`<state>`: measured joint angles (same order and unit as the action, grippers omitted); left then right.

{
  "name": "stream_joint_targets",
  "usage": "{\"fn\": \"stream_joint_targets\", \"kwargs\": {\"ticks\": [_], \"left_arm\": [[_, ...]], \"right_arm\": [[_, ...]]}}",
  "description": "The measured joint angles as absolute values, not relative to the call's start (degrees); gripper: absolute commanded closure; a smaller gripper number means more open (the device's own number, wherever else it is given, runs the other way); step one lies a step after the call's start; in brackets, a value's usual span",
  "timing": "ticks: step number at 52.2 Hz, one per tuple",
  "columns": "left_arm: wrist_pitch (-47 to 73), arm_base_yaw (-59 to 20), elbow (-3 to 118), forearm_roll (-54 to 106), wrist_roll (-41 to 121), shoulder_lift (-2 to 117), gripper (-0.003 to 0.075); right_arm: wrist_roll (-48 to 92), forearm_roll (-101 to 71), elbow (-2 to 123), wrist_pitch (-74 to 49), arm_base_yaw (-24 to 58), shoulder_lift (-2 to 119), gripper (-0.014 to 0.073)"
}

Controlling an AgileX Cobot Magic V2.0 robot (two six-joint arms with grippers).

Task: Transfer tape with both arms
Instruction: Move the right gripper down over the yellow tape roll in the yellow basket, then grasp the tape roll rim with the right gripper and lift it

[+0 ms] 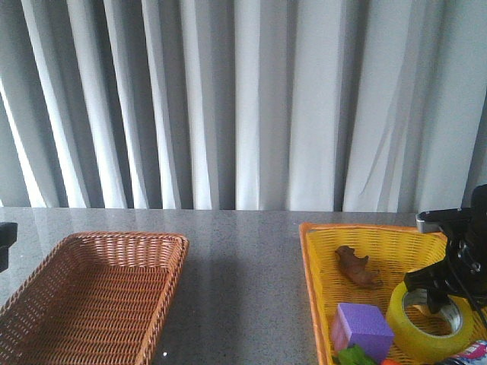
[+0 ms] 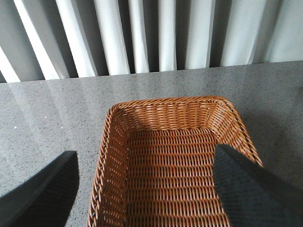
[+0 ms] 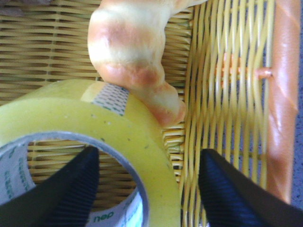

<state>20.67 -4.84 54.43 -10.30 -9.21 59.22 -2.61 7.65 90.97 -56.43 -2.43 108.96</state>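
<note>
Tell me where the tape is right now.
The tape lies in the yellow basket at the front view's lower right, right of the purple cube, with the right gripper straddling its wall, one finger inside the core.

The only readable print is on the wide roll of translucent yellow packing tape (image 3: 94, 127), which lies in the yellow woven plastic basket (image 3: 222, 118) near its orange rim. In the right wrist view, its white inner core (image 3: 19, 165) carries small green lettering, of which only the letters "nep" show near the lower part of the core; the rest is blurred or cut off. A white patch (image 3: 110, 98) under the outer yellow layer has a fine grey printed pattern too small to read.
</note>
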Motion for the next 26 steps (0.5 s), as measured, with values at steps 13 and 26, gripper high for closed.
{"fn": "stream_joint_targets", "kwargs": {"ticks": [13,26], "left_arm": [[21.13,-4.84,54.43,-10.30,-9.21,59.22,0.0169],[21.66,-4.84,54.43,-10.30,-9.21,59.22,0.0169]], "right_arm": [[-2.47,8.15,90.97,-56.27,-2.43,110.49,0.0445],[-2.39,8.33,90.97,-56.72,-2.49,110.49,0.0484]]}}
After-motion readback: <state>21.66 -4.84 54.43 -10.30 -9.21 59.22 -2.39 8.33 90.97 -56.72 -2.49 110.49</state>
